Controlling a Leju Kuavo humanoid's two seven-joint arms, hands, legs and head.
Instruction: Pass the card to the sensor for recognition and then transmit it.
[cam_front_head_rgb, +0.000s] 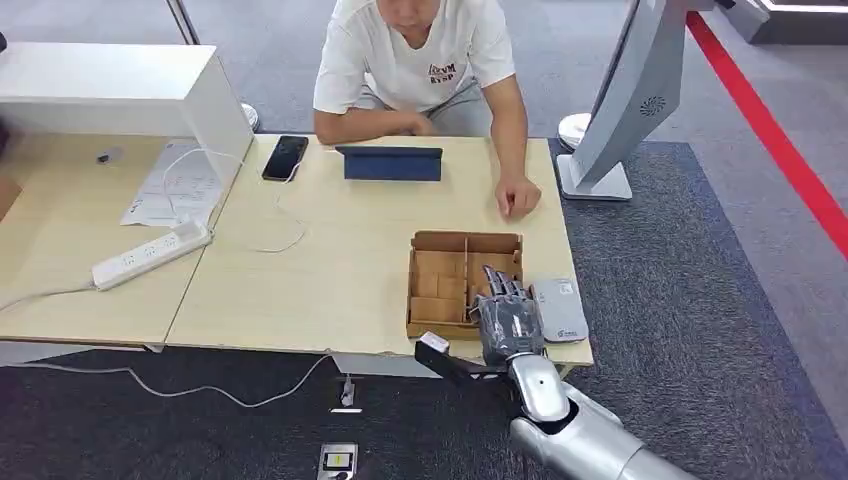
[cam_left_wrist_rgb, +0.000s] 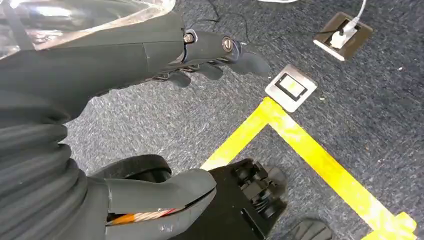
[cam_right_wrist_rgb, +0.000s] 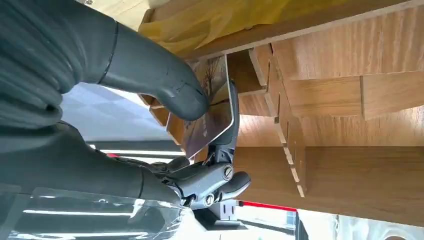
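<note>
Near the table's (cam_front_head_rgb: 330, 270) front right corner, head view: right hand (cam_front_head_rgb: 508, 318) reaches over the wooden tray (cam_front_head_rgb: 440, 275), with the grey sensor (cam_front_head_rgb: 559, 308) lying just beside it at the right edge, presumably for a short carry. Seated person at the far edge, one hand (cam_front_head_rgb: 518, 196) resting on the tabletop.

Left wrist view: left hand (cam_left_wrist_rgb: 210, 55) hangs over carpet (cam_left_wrist_rgb: 150, 120) and yellow tape (cam_left_wrist_rgb: 305, 150), holding nothing, fingers loosely apart; idle.

Right wrist view: right hand pinches the card (cam_right_wrist_rgb: 212, 112) between thumb (cam_right_wrist_rgb: 165, 80) and fingers (cam_right_wrist_rgb: 222, 177), at the tray's dividers.
</note>
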